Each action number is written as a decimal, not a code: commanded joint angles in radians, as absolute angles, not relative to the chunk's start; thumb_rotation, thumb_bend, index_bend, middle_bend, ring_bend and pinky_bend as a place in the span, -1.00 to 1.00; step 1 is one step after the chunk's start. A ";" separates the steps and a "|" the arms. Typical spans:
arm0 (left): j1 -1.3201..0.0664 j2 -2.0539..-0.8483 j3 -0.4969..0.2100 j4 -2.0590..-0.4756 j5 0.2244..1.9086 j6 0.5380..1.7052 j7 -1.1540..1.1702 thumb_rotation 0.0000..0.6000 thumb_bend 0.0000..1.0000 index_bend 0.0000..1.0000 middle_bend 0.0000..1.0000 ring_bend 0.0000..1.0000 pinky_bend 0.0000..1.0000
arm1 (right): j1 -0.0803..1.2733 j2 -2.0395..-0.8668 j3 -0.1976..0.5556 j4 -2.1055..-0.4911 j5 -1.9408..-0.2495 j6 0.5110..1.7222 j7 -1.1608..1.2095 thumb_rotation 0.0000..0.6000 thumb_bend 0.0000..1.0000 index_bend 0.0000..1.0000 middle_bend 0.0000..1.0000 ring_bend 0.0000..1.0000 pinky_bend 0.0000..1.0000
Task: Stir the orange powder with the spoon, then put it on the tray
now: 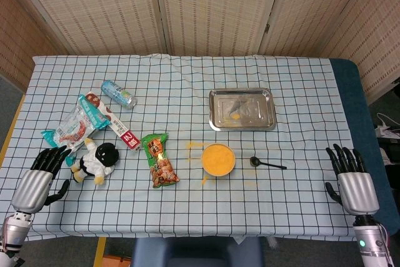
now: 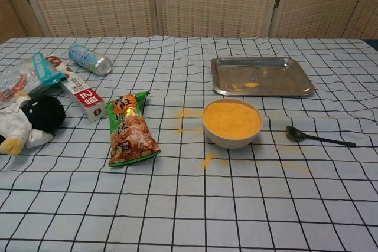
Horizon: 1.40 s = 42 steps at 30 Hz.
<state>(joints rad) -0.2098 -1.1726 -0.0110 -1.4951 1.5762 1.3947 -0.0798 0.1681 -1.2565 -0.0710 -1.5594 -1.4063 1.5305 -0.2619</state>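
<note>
Right hand (image 1: pixel 351 176) hovers over the near right edge of the worktop (image 1: pixel 300 211), fingers spread apart and holding nothing. Left hand (image 1: pixel 41 176) hovers at the opposite near corner, likewise apart and empty, its fingertips just beside a stuffed toy (image 1: pixel 95 161).

Inward from the right hand, and a little farther out, lies the black spoon (image 2: pixel 316 137), flat on the checked cloth with its bowl end toward the bowl of orange powder (image 2: pixel 232 121) and its handle pointing back toward the right hand. The bowl stands just left of the spoon, filled close to its rim. Farther out, past the bowl, sits the metal tray (image 2: pixel 263 77), with a smear of orange already on it. Specks of powder dot the cloth around the bowl.

The task looks unstarted: the spoon is untouched. It is thin and lies flat, so large fingers may push it along the cloth rather than lift it, or nudge it into the bowl. With powder heaped so high, a vigorous stir would likely throw more over the rim, and a sideways bump could tip the bowl. A green snack bag (image 2: pixel 130 130) lies left of the bowl, well apart from the right hand's path.
</note>
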 commanded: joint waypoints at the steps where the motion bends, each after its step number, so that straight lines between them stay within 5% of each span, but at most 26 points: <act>1: -0.215 -1.172 -0.011 -1.488 1.559 1.373 -0.081 1.00 -0.06 -1.00 -1.00 -1.00 -0.89 | 0.201 -1.278 -0.061 -1.545 -1.409 1.453 -0.285 1.00 -0.49 -0.93 -1.00 -1.00 -1.00; 9: -0.204 -1.156 -0.007 -1.490 1.571 1.400 -0.121 1.00 -0.06 -1.00 -1.00 -1.00 -0.89 | 0.352 -1.433 0.011 -1.466 -1.345 1.197 -0.451 1.00 -0.49 -0.27 -1.00 -1.00 -1.00; 15: -0.193 -1.138 0.001 -1.483 1.576 1.414 -0.166 1.00 -0.06 -1.00 -1.00 -1.00 -0.89 | 0.410 -1.571 0.074 -1.371 -1.272 1.130 -0.511 1.00 -0.48 -0.03 -1.00 -1.00 -1.00; 42: -0.184 -1.124 0.007 -1.469 1.583 1.423 -0.207 1.00 -0.06 -1.00 -1.00 -1.00 -0.89 | 0.477 -1.689 0.128 -1.238 -1.163 1.048 -0.519 1.00 -0.34 0.10 -1.00 -1.00 -1.00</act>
<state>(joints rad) -0.1841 -1.1241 0.0073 -1.4691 1.5831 1.4225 -0.2066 0.4765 -1.6888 0.1287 -1.2390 -1.1638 1.0485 -0.5181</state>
